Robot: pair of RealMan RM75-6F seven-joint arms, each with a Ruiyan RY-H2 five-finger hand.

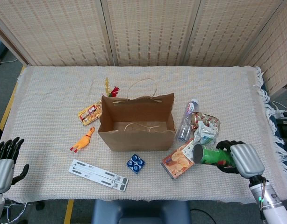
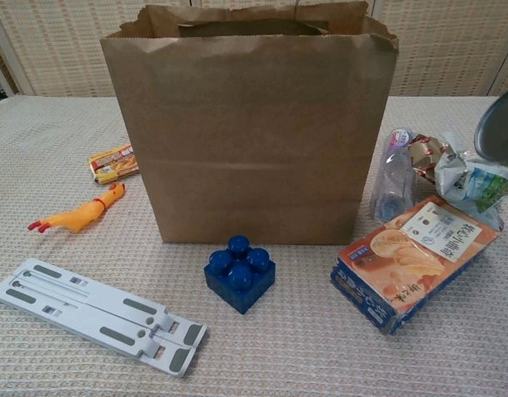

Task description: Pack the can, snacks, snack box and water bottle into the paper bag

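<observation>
The brown paper bag (image 1: 136, 122) (image 2: 250, 124) stands upright and open-topped at mid-table. My right hand (image 1: 241, 158) grips the green can (image 1: 209, 155), lifted off the cloth and lying sideways, right of the bag; its metal end shows at the edge of the chest view (image 2: 500, 128). The orange snack box (image 1: 178, 161) (image 2: 415, 260) lies flat under the can's end. The water bottle (image 1: 186, 120) (image 2: 393, 186) lies against the bag's right side, with crinkled snack bags (image 1: 206, 128) (image 2: 469, 182) beside it. My left hand (image 1: 5, 161) hangs open off the table's near-left corner.
A yellow snack packet (image 1: 89, 113) (image 2: 115, 163) and a rubber chicken (image 1: 82, 140) (image 2: 76, 217) lie left of the bag. A blue brick (image 1: 135, 164) (image 2: 240, 273) and a white folding stand (image 1: 99, 175) (image 2: 97, 314) lie in front. A small flower (image 1: 111, 89) sits behind the bag.
</observation>
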